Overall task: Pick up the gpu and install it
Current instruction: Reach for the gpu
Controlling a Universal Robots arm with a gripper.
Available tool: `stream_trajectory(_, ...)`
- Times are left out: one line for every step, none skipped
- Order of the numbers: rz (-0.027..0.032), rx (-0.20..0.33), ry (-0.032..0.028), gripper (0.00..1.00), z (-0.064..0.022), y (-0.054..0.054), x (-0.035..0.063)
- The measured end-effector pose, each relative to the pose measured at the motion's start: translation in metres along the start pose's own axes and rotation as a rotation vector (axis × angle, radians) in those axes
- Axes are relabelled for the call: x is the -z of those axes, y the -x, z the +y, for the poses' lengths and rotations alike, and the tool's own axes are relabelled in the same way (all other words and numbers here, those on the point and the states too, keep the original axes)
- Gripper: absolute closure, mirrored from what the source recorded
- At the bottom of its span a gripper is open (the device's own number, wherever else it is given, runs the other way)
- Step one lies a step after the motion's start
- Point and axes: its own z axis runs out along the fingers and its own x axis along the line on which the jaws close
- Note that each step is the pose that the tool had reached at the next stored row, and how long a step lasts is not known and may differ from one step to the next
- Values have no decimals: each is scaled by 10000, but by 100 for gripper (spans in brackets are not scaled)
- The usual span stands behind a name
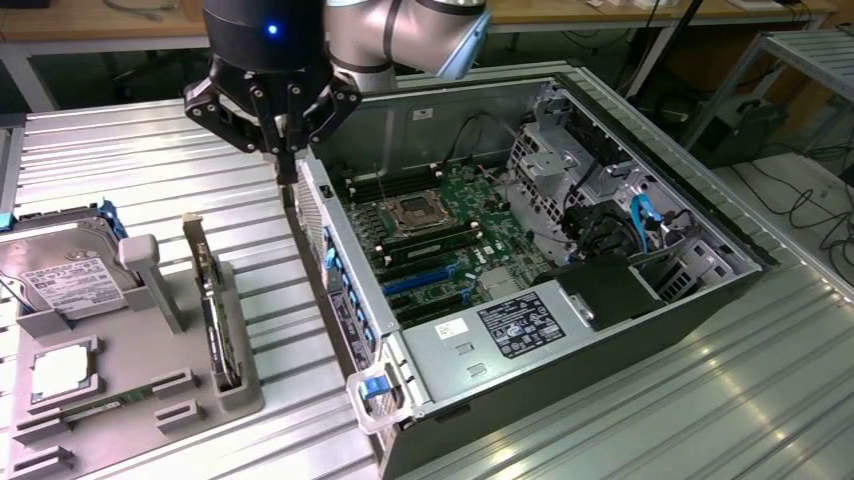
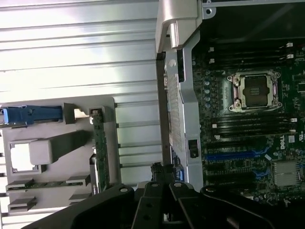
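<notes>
Noted claw pressed together, pinching nothing, over computer case perforated wall, with gpu on edge in grey holder beside that case.

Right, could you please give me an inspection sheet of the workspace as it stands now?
Surface: ribbed silver metal table, carrying a grey moulded parts tray and an open dark computer case.
Job's things: thin dark gpu card stands on edge in a tray slot, not gripped; green motherboard lies exposed in the case.
Clutter: silver hard drive with white label in the tray.
Grippers: black gripper, fingers shut and empty, above the case's edge nearest the tray.
Cables: blue cables inside the case; dark cables on the floor.
Surroundings: wooden benches behind; a metal rack beside them.
</notes>
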Motion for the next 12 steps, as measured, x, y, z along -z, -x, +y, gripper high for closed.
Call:
stream_trajectory(-1,0,0,89,-3,-11,0)
stream_trajectory(-1,1,1,89,-6,-19,-1)
stream_trajectory(0,0,0,89,-10,-33,-1)
stream_trajectory(0,1,0,89,-13,-45,-1)
stream_trajectory(-1,0,1,89,-18,-63,-2)
stream_trajectory(0,0,1,89,-22,-80,-2)
stream_trajectory(0,1,0,89,-25,-89,-2)
stream_trajectory(-1,1,0,89,-27,-100,-2)
stream_trajectory(-1,1,1,89,-30,-112,-3)
stream_trajectory(0,1,0,89,-34,-124,-2)
stream_trajectory(0,1,0,89,-36,-136,-3)
stream_trajectory(-1,1,0,89,-39,-147,-3)
